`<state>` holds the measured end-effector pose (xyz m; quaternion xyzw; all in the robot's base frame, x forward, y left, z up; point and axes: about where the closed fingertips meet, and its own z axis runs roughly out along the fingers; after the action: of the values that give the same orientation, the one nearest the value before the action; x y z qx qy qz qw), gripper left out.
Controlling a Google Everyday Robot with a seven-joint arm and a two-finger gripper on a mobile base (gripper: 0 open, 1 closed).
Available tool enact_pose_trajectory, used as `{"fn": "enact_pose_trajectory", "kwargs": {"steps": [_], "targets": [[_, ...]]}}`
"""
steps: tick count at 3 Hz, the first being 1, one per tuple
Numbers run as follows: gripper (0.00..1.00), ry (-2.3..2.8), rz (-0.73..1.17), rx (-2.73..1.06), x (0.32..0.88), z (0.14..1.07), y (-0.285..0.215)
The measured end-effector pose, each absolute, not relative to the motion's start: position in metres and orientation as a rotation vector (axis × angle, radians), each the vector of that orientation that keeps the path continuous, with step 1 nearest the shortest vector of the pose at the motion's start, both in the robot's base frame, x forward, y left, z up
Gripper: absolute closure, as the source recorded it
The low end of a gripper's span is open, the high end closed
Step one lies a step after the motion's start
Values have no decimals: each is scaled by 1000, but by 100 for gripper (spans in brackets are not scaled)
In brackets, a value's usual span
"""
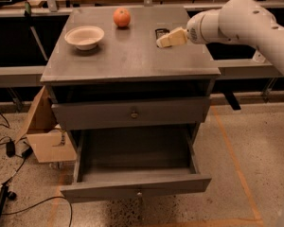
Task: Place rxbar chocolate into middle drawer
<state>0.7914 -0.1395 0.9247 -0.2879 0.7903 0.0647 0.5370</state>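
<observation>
The rxbar chocolate [159,32], a small dark flat bar, lies on the cabinet top at the back right, and its near end is hidden behind my gripper. My gripper [164,40], cream-coloured on a white arm reaching in from the right, is still well above the bar, over its near end. The middle drawer [137,187] is pulled wide open below, and nothing shows in its grey inside. Its small knob is on the front panel. The grey knobbed front just above it [132,112] is closed.
A white bowl [84,36] and an orange round fruit [122,17] sit on the cabinet top [128,56] to the left of the bar. A cardboard box [45,136] and cables [14,150] lie on the floor at the cabinet's left.
</observation>
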Motion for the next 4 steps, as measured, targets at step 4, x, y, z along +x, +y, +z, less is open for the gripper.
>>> {"fn": "enact_pose_trajectory", "kwargs": {"steps": [4], "targets": [[17, 1965, 253, -473, 871, 851, -117]]}}
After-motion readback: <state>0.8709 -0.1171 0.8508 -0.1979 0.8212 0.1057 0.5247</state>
